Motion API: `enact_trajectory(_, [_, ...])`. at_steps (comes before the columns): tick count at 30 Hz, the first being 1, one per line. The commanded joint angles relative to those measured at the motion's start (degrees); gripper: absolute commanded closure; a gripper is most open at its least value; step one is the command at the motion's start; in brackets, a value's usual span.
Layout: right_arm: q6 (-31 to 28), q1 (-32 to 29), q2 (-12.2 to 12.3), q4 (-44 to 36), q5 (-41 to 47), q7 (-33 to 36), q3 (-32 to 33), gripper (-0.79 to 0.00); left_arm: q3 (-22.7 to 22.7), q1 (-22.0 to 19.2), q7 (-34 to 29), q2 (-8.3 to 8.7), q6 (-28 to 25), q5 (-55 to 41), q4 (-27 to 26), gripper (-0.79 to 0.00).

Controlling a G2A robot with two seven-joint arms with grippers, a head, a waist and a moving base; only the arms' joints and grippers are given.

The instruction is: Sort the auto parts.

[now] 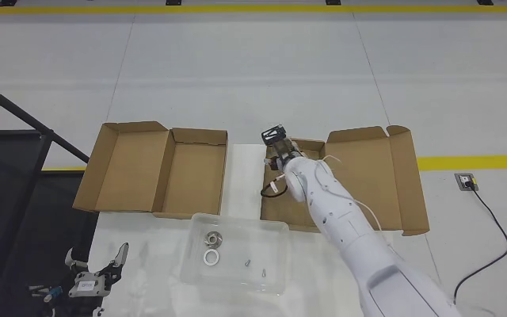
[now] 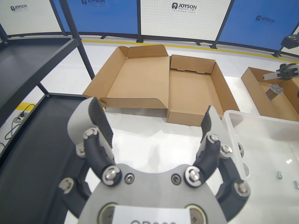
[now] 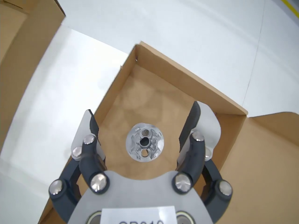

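From above, a clear tray point(image 1: 238, 220) holding small parts sits near the right box point(image 1: 360, 170); at the left wrist, the left gripper point(image 2: 151, 113) is spread wide beside the tray; at the right wrist, the right gripper point(image 3: 143, 110) is spread over a round metal part point(image 3: 144, 142) inside the right box.

Right gripper point(image 3: 142, 111) over far corner of right box point(image 3: 177, 75), corner nearest left box point(image 1: 194, 174). Hub part point(image 3: 144, 145) in right box directly below gripper, between fingers, clear of both. Strip of table point(image 1: 242, 170) between boxes. Bin point(image 1: 238, 222) behind right gripper, nearer than both boxes; rings point(image 1: 211, 257) and bolts point(image 1: 263, 272) inside. Left gripper point(image 1: 97, 253) at near left table corner: bin to its right, left box ahead, rack point(image 2: 35, 127) on its left.
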Motion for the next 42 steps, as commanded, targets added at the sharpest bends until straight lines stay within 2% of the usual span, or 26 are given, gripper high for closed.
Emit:
enact_trajectory(1, [-1.0,-1.9,1.0,-5.1,-0.9,0.5,0.9,-0.717,0.0,0.0,0.0,0.00,0.0,0.0,0.0,-0.785])
enact_trajectory(5, [-3.2,-7.6,3.5,-18.2,-3.7,3.6,3.8,-0.720,0.0,0.0,0.0,0.00,0.0,0.0,0.0,-0.785])
enact_trajectory(8, [-5.7,-13.8,5.5,-31.0,-6.4,8.0,6.7,-0.730,0.0,0.0,0.0,0.00,0.0,0.0,0.0,-0.785])
enact_trajectory(11, [-9.4,-19.7,7.1,-42.3,-8.1,12.0,9.3,-0.708,0.0,0.0,0.0,0.00,0.0,0.0,0.0,-0.785])
enact_trajectory(13, [-14.2,-24.3,8.1,-50.7,-8.3,15.5,11.1,-0.739,0.0,0.0,0.0,0.00,0.0,0.0,0.0,-0.785])
enact_trajectory(17, [-21.1,-30.5,9.4,-61.0,-8.3,20.1,12.9,-0.748,0.0,0.0,0.0,0.00,0.0,0.0,0.0,-0.785])
enact_trajectory(19, [-24.3,-33.2,9.9,-65.1,-8.2,22.2,13.2,-0.785,0.0,0.0,0.0,0.00,0.0,0.0,0.0,-0.785])
enact_trajectory(24, [-31.5,-39.2,11.0,-74.2,-8.1,26.6,12.9,-0.785,0.0,0.0,0.0,0.00,0.0,0.0,0.0,-0.785])
enact_trajectory(37, [-31.8,-39.4,11.1,-74.1,-7.9,26.2,12.7,-0.785,0.0,0.0,0.0,0.00,0.0,0.0,0.0,-0.785])
enact_trajectory(39, [-34.1,-39.3,11.2,-72.2,-9.6,25.6,11.1,-0.785,0.0,0.0,0.0,0.00,0.0,0.0,0.0,-0.785])
enact_trajectory(42, [-34.7,-36.8,10.8,-69.3,-12.6,30.3,6.6,-0.785,0.0,0.0,0.0,0.00,0.0,0.0,0.0,-0.785])
